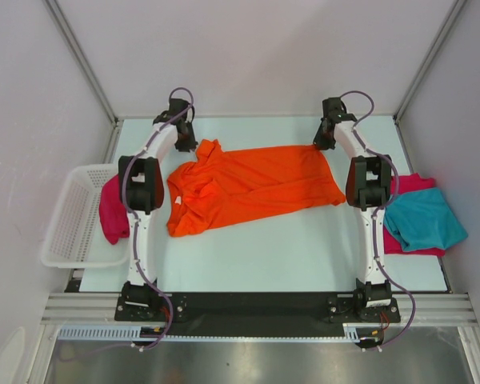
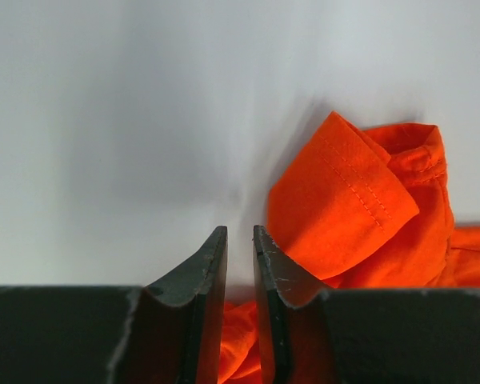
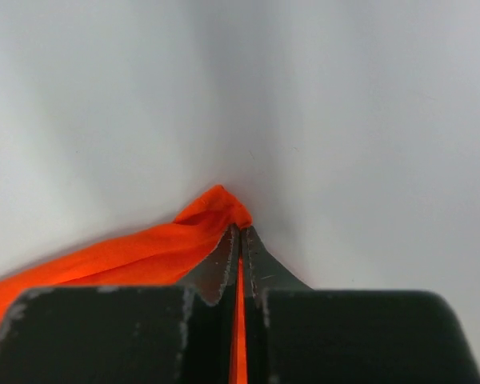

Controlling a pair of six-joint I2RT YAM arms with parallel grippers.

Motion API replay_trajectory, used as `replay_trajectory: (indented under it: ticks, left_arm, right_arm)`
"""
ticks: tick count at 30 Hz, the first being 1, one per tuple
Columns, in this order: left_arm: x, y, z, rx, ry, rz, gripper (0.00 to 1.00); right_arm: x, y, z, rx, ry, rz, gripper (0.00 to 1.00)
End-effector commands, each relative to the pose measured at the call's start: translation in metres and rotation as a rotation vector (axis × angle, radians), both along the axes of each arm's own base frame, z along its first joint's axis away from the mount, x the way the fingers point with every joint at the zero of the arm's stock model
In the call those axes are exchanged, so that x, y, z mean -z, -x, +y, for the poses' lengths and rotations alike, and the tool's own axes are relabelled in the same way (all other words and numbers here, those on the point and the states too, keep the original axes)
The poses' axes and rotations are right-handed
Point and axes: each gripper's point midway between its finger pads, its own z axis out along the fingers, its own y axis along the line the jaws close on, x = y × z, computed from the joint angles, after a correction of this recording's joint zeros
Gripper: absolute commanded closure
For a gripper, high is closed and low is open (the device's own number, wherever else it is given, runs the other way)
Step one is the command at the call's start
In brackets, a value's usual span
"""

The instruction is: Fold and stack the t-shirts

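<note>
pale table (image 1: 288, 248) with bright orange t-shirt (image 1: 256, 188), flat, collar end rumpled

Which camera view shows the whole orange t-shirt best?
The top external view: the orange t-shirt lies spread across the table, nearly all of it visible. The left wrist view shows only a sleeve beside the left gripper. The right wrist view shows only a corner pinched in the shut right gripper.
</note>
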Motion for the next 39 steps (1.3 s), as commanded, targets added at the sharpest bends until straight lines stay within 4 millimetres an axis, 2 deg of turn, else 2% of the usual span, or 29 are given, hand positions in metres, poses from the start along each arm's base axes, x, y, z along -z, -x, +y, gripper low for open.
replay_trajectory:
  ticks: [1,7,11,13,14,16,17,18,20,24,29,35,36,39]
  left_arm:
    - [-0.007,-0.013,0.001,-0.001,0.019,-0.033,0.76]
    - [0.0,-0.022,-0.001,-0.012,0.047,-0.039,0.76]
    - [-0.003,-0.028,-0.007,-0.014,0.113,-0.048,0.73]
    - [-0.007,-0.028,-0.008,-0.026,0.137,-0.05,0.63]
    - [-0.007,-0.026,-0.009,-0.025,0.142,-0.046,0.5]
    - [-0.014,-0.024,-0.008,-0.033,0.141,-0.053,0.32]
    - [-0.013,-0.02,-0.007,-0.038,0.135,-0.045,0.2]
    - [-0.021,-0.021,-0.005,-0.048,0.126,-0.06,0.16]
    - [-0.023,-0.018,-0.003,-0.053,0.119,-0.06,0.13]
    - [-0.036,-0.021,-0.007,-0.058,0.147,-0.085,0.12]
    - [-0.054,-0.022,-0.014,-0.058,0.169,-0.122,0.12]
    - [-0.094,-0.026,-0.027,-0.029,0.191,-0.202,0.14]
    - [-0.105,-0.027,-0.032,-0.012,0.197,-0.229,0.14]
    - [-0.119,-0.032,-0.044,0.048,0.242,-0.275,0.14]
  right_arm:
    - [-0.004,-0.004,0.013,-0.043,0.0,-0.038,1.0]
    - [-0.005,0.005,0.013,-0.051,0.002,-0.031,1.0]
    - [-0.003,0.014,0.014,-0.061,0.009,-0.019,1.0]
    - [-0.004,0.015,0.015,-0.065,0.015,-0.021,1.0]
    - [-0.004,0.016,0.014,-0.066,0.019,-0.02,1.0]
    - [-0.005,0.015,0.015,-0.07,0.021,-0.023,1.0]
    - [-0.005,0.015,0.016,-0.068,0.023,-0.023,1.0]
    - [-0.005,0.014,0.017,-0.073,0.021,-0.026,1.0]
    - [-0.005,0.014,0.018,-0.075,0.019,-0.026,1.0]
    - [-0.006,0.013,0.025,-0.088,0.02,-0.03,1.0]
    - [-0.006,0.013,0.024,-0.089,0.033,-0.029,1.0]
    - [-0.005,0.012,0.024,-0.092,0.036,-0.026,1.0]
    - [-0.005,0.012,0.023,-0.09,0.038,-0.026,1.0]
    - [-0.003,0.012,0.025,-0.093,0.036,-0.022,1.0]
